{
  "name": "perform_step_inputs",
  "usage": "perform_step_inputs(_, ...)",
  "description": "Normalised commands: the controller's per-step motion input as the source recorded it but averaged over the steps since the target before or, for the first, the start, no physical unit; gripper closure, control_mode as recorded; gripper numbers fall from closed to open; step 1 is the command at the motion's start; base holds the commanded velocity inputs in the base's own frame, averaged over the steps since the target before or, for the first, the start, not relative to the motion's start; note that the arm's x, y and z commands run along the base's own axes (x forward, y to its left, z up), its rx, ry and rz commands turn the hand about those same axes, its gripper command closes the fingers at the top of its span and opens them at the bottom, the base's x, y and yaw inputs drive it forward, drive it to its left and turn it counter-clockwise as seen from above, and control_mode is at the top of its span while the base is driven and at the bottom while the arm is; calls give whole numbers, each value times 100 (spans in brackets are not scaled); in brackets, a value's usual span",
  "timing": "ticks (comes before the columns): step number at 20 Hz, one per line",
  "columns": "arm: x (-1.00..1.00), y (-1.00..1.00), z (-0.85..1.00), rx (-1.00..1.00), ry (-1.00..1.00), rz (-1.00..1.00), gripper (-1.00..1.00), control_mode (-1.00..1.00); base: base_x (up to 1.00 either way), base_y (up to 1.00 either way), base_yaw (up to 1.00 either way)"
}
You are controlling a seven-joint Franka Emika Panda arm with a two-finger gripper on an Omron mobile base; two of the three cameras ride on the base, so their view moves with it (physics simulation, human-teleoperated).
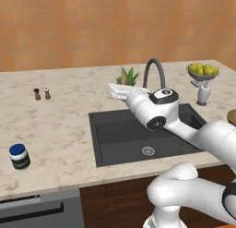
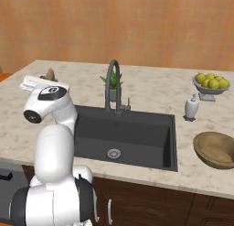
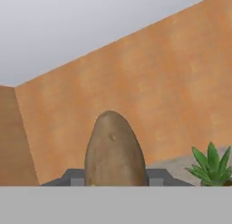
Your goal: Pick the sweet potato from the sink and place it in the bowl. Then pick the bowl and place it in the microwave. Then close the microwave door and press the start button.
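My gripper (image 3: 115, 178) is shut on the sweet potato (image 3: 114, 148), a brown tapered root that stands up between the two dark fingertips (image 3: 74, 177). The hand is raised above the left part of the sink and points toward the orange wall. From the base cameras the sweet potato (image 1: 123, 78) (image 2: 50, 74) pokes out past the white hand, with the gripper (image 1: 120, 86) (image 2: 44, 79) closed around it. The black sink (image 1: 115, 130) (image 2: 137, 133) lies below the arm. The tan wooden bowl (image 2: 215, 149) (image 1: 232, 116) sits on the counter right of the sink. The microwave and its door are out of view.
A dark arched faucet (image 1: 154, 70) and a small plant (image 2: 112, 83) stand behind the sink. A grey bowl of yellow fruit (image 2: 210, 83) and a white dispenser (image 2: 191, 107) are at the back right. Two shakers (image 1: 41, 93) and a blue-lidded jar (image 1: 19, 156) sit left.
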Motion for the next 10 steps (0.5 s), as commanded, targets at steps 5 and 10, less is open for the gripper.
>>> perform_step_inputs(5, -81, 21, 100, 13, -21, -2, 100, -100, 0, 0, 0)
perform_step_inputs(10, -77, 17, 100, 18, -6, -8, 100, -100, 0, 0, 0)
